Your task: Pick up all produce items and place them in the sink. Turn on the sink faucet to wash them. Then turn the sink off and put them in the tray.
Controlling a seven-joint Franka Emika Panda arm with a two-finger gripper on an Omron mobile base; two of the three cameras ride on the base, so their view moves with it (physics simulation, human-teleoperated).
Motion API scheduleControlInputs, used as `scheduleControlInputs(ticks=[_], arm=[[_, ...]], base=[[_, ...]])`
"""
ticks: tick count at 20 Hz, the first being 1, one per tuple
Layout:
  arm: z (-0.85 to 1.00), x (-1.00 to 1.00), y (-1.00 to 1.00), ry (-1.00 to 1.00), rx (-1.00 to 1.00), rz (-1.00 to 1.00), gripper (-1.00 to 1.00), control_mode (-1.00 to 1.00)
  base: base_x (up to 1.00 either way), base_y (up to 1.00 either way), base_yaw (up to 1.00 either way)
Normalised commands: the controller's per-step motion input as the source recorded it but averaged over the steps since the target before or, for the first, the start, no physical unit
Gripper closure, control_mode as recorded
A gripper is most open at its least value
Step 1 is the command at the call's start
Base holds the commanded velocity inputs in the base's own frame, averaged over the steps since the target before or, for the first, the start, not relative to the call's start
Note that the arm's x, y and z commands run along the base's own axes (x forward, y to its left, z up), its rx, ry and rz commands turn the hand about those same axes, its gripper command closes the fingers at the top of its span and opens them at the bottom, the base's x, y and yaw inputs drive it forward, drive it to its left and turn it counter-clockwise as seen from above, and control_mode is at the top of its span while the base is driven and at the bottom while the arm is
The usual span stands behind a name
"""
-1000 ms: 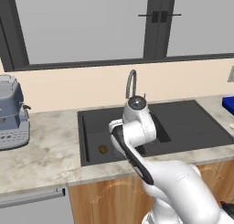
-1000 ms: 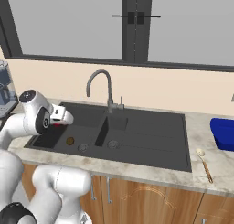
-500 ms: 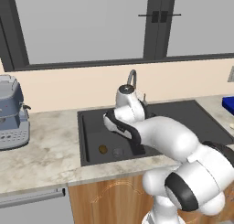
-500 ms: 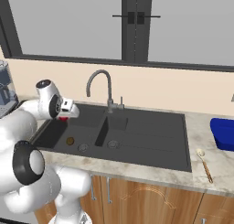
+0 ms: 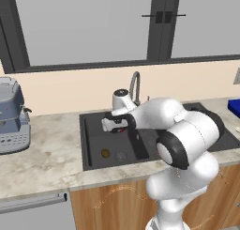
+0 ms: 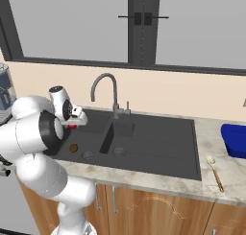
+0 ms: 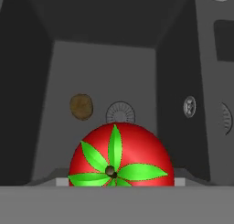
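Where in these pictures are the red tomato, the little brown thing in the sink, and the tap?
red tomato (image 7: 119,155): hand view, on its shiny red skin above the green leaves.
brown produce item (image 7: 81,106): hand view, its middle, beside the round drain.
faucet (image 6: 103,80): right base view, top of the arched spout.

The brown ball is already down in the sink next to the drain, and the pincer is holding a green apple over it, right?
Not quite. The pincer holds a red tomato with a green leafy top, not a green apple; the hand view shows it. The brown ball does lie in the sink beside the drain.
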Motion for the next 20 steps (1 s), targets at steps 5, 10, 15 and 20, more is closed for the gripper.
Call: scheduleControlInputs(ticks=[5, 10, 15, 20], arm=[[-0.62, 0.33, 0.02, 0.00, 0.00, 0.00, 1.00, -1.00], [-0.50, 0.35, 0.12, 0.00, 0.00, 0.00, 1.00, -1.00], [-0.45, 0.37, 0.03, 0.00, 0.00, 0.00, 1.00, -1.00], [-0.38, 0.38, 0.00, 0.00, 0.00, 0.00, 1.00, -1.00]], base=[[0.00, 0.00, 0.00], [0.00, 0.00, 0.00], [0.00, 0.00, 0.00], [0.00, 0.00, 0.00]])
